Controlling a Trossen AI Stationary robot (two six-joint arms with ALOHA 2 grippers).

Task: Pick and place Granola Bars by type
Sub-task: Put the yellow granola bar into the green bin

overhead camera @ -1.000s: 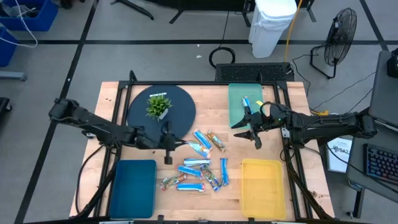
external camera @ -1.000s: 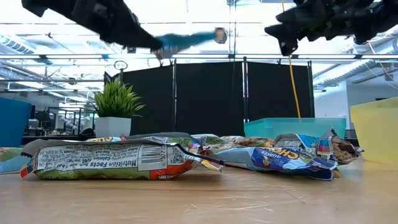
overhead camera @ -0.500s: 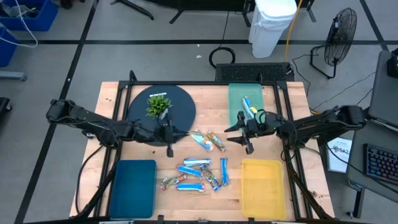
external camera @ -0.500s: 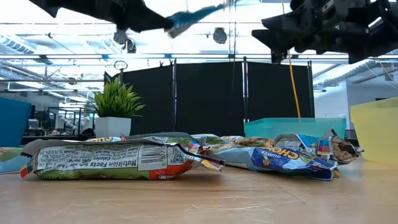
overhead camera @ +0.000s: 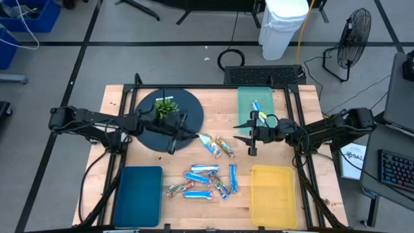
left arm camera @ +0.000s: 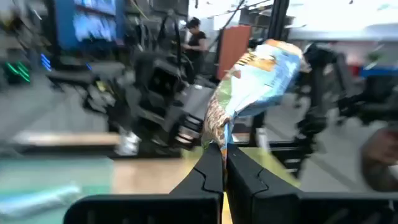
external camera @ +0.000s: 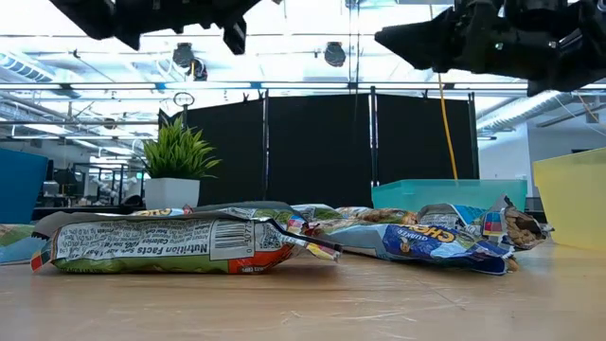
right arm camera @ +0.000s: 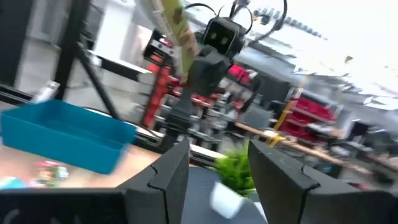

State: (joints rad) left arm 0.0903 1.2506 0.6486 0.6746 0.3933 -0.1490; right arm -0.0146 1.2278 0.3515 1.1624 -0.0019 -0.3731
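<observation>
The worktop (overhead camera: 310,103) carries a teal tray (overhead camera: 249,102) at one o'clock, a blue tray (overhead camera: 137,189) at seven and a yellow tray (overhead camera: 274,188) at five, with the loose granola bars (overhead camera: 208,181) heaped at six. The left end effector (left arm camera: 219,167), up near ten, is pinched tight on only the tail of one blue bar (left arm camera: 258,74); a swing could shake it loose. The right end effector (right arm camera: 217,163), near two, hangs with its jaws apart and empty, and the two arms reaching centre together could collide
</observation>
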